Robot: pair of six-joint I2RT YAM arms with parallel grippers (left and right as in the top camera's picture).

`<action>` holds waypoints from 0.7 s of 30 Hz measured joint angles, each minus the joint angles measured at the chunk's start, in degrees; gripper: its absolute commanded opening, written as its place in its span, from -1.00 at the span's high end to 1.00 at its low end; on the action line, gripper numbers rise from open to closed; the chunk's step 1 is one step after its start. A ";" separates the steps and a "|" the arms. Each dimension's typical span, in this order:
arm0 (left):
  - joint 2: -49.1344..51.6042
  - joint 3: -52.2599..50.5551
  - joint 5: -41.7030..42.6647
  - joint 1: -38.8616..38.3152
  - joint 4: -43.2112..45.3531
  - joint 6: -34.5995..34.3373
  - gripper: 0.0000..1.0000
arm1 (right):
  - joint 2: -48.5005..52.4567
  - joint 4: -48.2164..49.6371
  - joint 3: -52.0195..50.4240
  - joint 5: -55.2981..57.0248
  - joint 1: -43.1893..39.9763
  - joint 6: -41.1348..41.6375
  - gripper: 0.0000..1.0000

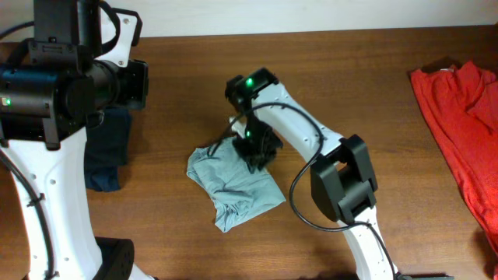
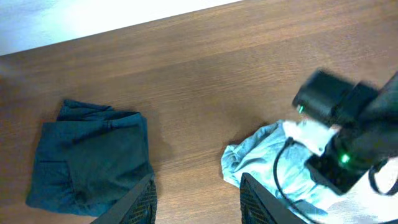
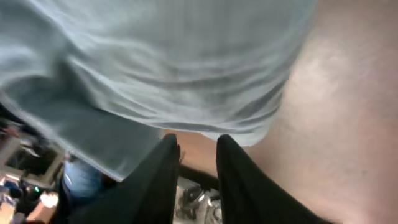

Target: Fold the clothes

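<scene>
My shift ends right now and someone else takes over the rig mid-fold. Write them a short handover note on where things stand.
Clothes: the pale blue-green wrinkly cloth garment lies bunched in a rough heap mid-way across the brown wooden table, not neatly folded.
The right gripper is at the heap's upper right edge with its jaws nearly together. Whether it pinches cloth cannot be told.
The left gripper is open and empty, hovering between the folded dark navy clothes and the heap.
The bright red garment lies apart at the right edge.
Left to do: flatten the heap and finish the fold.
</scene>
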 measured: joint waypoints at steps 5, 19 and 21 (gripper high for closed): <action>0.00 0.00 -0.24 0.00 0.61 0.00 0.13 | 0.00 1.66 -5.99 -0.94 5.40 -0.20 0.52; 0.00 0.00 -0.24 0.00 0.90 0.00 0.06 | -0.02 2.08 -5.75 -16.06 14.93 -9.25 0.50; 0.00 0.00 -0.48 0.00 1.01 -0.02 0.03 | -0.02 1.18 -4.37 -15.69 13.03 -9.57 0.50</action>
